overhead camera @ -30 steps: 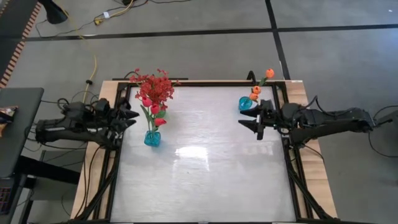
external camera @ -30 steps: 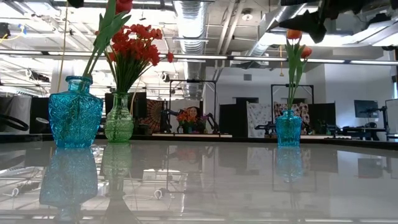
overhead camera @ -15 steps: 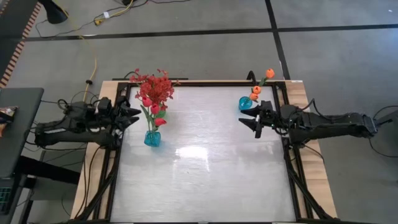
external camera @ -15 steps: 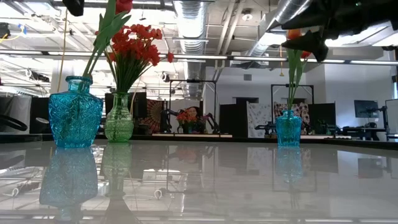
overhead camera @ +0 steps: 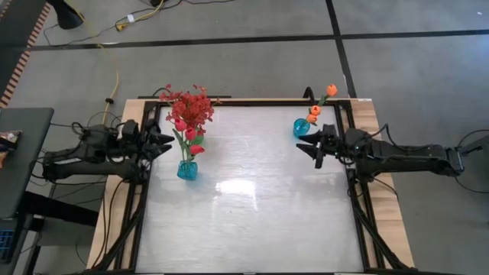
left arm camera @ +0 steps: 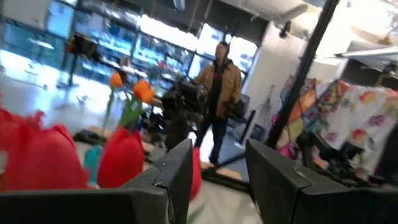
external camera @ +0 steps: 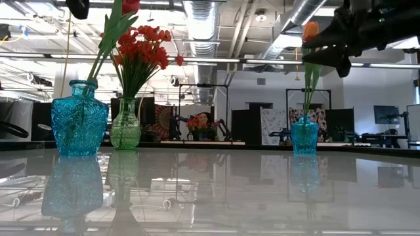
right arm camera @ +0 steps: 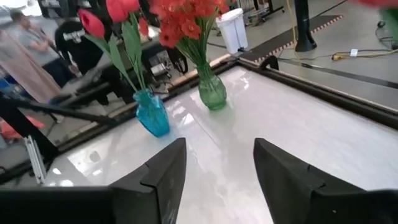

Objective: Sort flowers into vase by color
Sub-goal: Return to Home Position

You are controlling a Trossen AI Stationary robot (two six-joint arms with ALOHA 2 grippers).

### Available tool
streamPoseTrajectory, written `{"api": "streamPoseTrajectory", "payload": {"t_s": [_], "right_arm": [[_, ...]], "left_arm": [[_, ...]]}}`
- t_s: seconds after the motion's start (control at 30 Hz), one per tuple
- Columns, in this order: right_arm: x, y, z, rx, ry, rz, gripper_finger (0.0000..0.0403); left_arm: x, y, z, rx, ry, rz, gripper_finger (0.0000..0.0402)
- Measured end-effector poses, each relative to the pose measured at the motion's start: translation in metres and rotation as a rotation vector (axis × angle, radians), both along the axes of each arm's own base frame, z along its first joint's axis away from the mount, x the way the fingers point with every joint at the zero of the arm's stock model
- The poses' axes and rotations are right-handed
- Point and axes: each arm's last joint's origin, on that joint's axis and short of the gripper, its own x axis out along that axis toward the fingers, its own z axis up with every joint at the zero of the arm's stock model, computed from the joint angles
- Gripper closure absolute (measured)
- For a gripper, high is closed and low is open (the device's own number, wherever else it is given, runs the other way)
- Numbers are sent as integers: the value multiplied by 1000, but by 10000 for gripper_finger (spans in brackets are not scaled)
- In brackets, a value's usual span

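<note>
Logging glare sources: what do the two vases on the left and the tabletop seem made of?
Blue vase: probably pressed glass, translucent teal, faceted relief pattern.
Green vase: probably glass too, translucent, glossy, with moulded relief.
Tabletop: hard, glossy white surface that mirrors the vases; laminate or coated board, cannot tell which.

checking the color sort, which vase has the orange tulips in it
The right blue vase, at the table's far right corner, holds the orange tulips. The left blue vase holds red tulips, and the green vase holds red sprays.
</note>
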Motion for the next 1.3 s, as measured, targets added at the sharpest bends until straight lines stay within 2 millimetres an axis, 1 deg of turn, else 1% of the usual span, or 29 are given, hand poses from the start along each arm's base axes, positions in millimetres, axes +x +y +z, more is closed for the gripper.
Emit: {"api": "streamPoseTrajectory", "payload": {"t_s": [0.17, 0.27, 0.43, 0.53, 0.63, 0.73, 0.87, 1.0, 1.2, 1.3], "right_arm": [[-1, 0, -5, -28, 63, 6, 233], [0, 0, -6, -43, 80, 9, 269], [0, 0, -7, -146, 117, 28, 328], [0, 0, -8, -195, 150, 39, 359], [-1, 0, -11, -168, 176, 31, 385], [-2, 0, -13, -168, 198, 25, 387], [-2, 3, -10, -287, 194, 60, 383], [-8, 2, -7, -307, 157, 64, 384], [-17, 1, -26, -309, 100, 90, 384], [-20, -1, -38, -309, 54, 89, 384]], "left_arm": [[1, -1, -9, -44, 99, -48, 283], [2, -2, -14, -77, 145, -78, 306], [2, -3, -19, -101, 199, -131, 357], [1, -4, -25, -119, 268, -156, 389], [2, -3, -32, -130, 322, -126, 398], [5, -2, -38, -87, 326, -81, 401], [8, 0, -45, -19, 323, -33, 401], [8, 1, -50, 26, 315, 16, 401], [6, 2, -69, 53, 191, 47, 401], [5, 2, -82, 43, 170, 46, 402]]}}
